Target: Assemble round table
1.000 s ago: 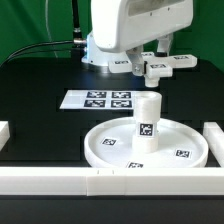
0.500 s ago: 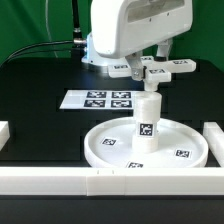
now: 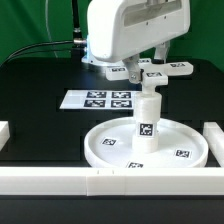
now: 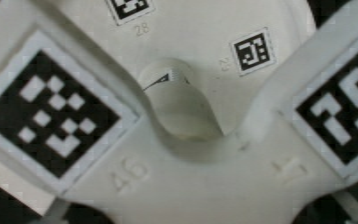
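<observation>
The large round disc [image 3: 100, 150] lies at the front of the table. The short cylindrical leg [image 3: 147, 125] stands upright at its centre. My gripper [image 3: 156, 60], mostly hidden under the white arm housing, is shut on the cross-shaped foot [image 3: 152, 73]. It holds the foot right at the top of the leg, with no gap to be seen between them. In the wrist view the foot [image 4: 176, 110] fills the picture, with tags on its arms, and my fingertips show at the bottom corners.
The marker board [image 3: 100, 100] lies flat behind the disc. White border rails run along the front [image 3: 60, 180], at the exterior view's right [image 3: 214, 135] and at its left [image 3: 3, 133]. The arm base stands at the back.
My gripper has carried the cross-shaped foot slightly down, nearer to the top of the leg. The disc and leg have not moved.
</observation>
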Controlling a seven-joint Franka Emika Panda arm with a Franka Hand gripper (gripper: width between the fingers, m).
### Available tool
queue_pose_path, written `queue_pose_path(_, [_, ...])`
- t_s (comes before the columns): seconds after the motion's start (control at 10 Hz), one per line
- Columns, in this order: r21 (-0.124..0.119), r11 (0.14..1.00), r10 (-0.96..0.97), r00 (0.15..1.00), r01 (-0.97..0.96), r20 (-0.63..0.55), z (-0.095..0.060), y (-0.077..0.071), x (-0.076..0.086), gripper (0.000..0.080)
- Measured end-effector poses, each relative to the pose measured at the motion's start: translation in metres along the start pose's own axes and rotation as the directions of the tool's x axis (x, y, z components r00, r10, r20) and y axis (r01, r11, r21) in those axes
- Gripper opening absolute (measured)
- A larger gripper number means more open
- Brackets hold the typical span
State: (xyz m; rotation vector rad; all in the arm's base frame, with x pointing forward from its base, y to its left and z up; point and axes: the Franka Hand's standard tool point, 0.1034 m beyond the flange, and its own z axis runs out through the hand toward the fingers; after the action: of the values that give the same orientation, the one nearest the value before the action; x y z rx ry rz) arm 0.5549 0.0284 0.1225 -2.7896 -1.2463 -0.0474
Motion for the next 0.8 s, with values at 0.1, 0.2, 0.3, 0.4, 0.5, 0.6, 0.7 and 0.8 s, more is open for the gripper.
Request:
queue_pose_path(0.1, [0.001,1.0,0.0,1.0,0.0,0.0,0.0009,0.0002,0.0002,0.0449])
queue_pose_path(0.2, [0.001,1.0,0.0,1.0,0.0,0.0,0.0011,0.0004,0.0004,0.0449])
queue_pose_path(0.3, [0.001,1.0,0.0,1.0,0.0,0.0,0.0011,0.0006,0.0006,0.0449])
queue_pose_path(0.4, [0.001,1.0,0.0,1.0,0.0,0.0,0.0011,0.0007,0.0006,0.0449])
queue_pose_path(0.5, [0.001,1.0,0.001,1.0,-0.001,0.0,0.0011,0.0007,0.0006,0.0449])
queue_pose_path(0.6, [0.001,1.0,0.001,1.0,-0.001,0.0,0.0011,0.0007,0.0006,0.0449])
queue_pose_path(0.7, [0.0,1.0,0.001,1.0,-0.001,-0.002,0.0011,0.0011,0.001,0.0449])
queue_pose_path(0.8, [-0.001,1.0,0.0,1.0,0.0,-0.003,0.001,0.0018,0.0016,0.0449])
